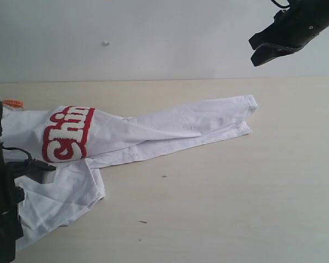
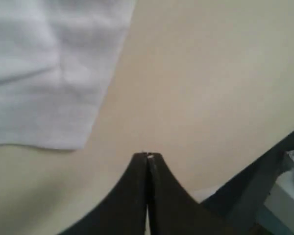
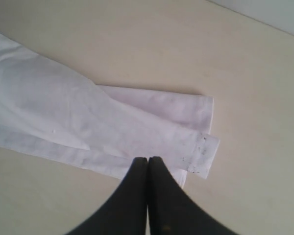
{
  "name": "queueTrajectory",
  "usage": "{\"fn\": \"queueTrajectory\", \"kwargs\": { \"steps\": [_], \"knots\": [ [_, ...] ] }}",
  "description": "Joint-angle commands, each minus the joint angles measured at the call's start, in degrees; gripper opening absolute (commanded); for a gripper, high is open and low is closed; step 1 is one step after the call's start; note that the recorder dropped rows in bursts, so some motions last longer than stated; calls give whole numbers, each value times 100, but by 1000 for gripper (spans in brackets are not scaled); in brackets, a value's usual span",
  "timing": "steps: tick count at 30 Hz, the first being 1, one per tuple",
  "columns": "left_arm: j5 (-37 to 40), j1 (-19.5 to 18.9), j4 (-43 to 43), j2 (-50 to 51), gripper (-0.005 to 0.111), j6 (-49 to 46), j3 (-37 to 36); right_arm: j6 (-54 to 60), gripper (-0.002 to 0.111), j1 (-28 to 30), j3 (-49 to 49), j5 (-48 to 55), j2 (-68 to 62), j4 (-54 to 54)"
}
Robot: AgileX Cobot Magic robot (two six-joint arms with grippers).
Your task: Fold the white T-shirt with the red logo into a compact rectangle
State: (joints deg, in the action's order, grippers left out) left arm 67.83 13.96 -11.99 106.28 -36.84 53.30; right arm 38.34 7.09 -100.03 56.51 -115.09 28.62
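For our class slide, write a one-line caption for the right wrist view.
Past the shut right claw, the narrow folded end of the white T-shirt lies on the pale tabletop.

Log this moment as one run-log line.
white T-shirt: partly folded, on table | red logo: face up | left gripper: shut, empty | right gripper: shut, empty, over shirt end
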Motion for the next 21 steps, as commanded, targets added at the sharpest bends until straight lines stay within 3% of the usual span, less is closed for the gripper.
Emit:
{"fn": "queueTrajectory", "kwargs": {
  "steps": [1, 5, 9, 12, 17, 21],
  "knots": [
    [-950, 33, -56, -620, 0, -32, 12, 104, 0, 28, -26, 62, 62, 136],
    [-2788, 33, -43, -988, 0, 311, 12, 104, 0, 28, -26, 50, 62, 136],
    [-4245, 33, -5, -637, 0, 603, 12, 161, 0, 28, -26, 50, 40, 136],
    [-4739, 22, 105, -168, 0, 603, 166, 259, 0, 28, -26, 12, 21, 112],
    [-4920, -140, 235, 676, 0, 583, 970, 361, 0, 28, -26, -134, 12, 84],
    [-5637, -301, 225, 980, 0, 745, 1642, 395, 0, 28, -26, -222, 12, 30]
  ]
}}
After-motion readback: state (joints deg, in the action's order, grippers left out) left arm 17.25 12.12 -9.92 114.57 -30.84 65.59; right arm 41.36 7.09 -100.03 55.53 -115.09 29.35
